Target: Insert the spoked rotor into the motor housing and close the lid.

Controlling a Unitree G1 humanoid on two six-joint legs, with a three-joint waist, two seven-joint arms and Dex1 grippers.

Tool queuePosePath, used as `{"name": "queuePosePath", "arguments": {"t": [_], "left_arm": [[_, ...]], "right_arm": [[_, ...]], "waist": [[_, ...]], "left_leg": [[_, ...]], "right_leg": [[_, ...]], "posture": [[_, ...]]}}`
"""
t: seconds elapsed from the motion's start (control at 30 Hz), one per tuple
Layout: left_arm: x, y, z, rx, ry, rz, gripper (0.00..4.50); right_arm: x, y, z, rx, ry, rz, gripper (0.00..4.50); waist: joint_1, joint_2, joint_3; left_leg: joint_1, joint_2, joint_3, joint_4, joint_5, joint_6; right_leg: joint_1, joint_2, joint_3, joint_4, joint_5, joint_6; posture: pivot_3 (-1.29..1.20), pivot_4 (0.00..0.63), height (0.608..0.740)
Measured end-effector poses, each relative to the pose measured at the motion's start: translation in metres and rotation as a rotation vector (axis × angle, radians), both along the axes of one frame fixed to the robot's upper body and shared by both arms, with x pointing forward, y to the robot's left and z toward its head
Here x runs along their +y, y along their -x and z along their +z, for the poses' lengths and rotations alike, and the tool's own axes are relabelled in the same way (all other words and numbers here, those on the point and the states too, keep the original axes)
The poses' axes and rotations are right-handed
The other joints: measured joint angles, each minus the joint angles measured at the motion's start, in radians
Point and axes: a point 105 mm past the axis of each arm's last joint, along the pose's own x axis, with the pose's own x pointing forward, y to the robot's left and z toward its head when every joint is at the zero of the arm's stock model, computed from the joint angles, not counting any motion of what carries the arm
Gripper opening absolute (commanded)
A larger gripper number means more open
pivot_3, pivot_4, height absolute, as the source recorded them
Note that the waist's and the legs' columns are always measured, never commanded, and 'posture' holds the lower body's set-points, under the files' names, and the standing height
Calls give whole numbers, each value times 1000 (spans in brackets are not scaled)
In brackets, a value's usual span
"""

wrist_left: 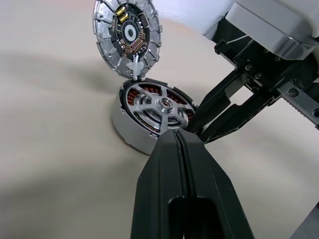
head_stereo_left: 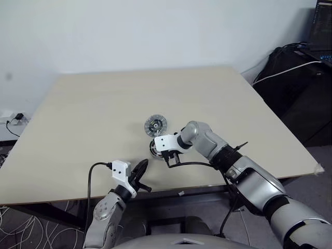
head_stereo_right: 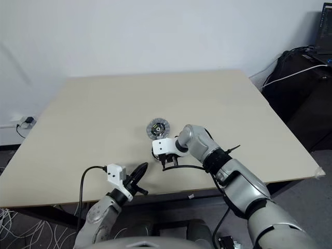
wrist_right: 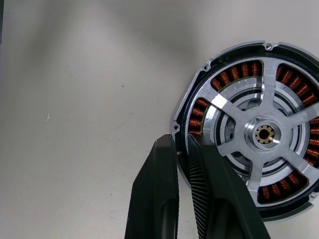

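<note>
1. Left tool (head_stereo_left: 141,173), shut and empty, hovers at the near tabletop (head_stereo_left: 78,114) edge, pointing toward the housing (wrist_left: 130,130).
2. The rotor (wrist_right: 259,134) already sits in the housing.
3. The lid (head_stereo_left: 155,125) lies just beyond, dark face up, touching the housing's rim.
4. Right tool (wrist_right: 182,154) is nearest, nearly closed, pinching the housing's wall.

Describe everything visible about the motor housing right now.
The motor housing is a round dark puck with a silver outer wall, lying flat on the table. Copper windings ring its inside, and the spoked rotor already sits in it, shiny hub up. The lid lies beside it, dark face up. The right gripper pinches its rim.
</note>
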Motion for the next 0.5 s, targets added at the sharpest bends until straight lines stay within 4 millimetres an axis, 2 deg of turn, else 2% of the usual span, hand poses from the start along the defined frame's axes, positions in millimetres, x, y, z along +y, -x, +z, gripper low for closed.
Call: {"name": "queuePosePath", "arguments": {"t": [0.1, 0.3, 0.5], "left_arm": [[-1, 0, 0, 1, 4, 0, 0], [-1, 1, -2, 14, 9, -4, 0], [-1, 1, -2, 20, 14, -7, 0]], "right_arm": [[0, -1, 0, 10, -26, -33, 52], [-6, 3, -1, 83, -188, -280, 52], [-15, 33, 5, 212, -302, -523, 52]], "waist": [[0, 0, 0], [2, 0, 0], [5, 0, 0]], "left_leg": [[0, 0, 0, 0, 0, 0], [-1, 0, 0, 0, 0, 0], [-2, 0, 0, 0, 0, 0]], "right_leg": [[0, 0, 0, 1, 0, 0], [-2, 0, 0, 3, 0, 0], [-2, -1, 0, 3, -1, -1]], "posture": [[0, 0, 740], [0, 0, 740], [0, 0, 740]]}}
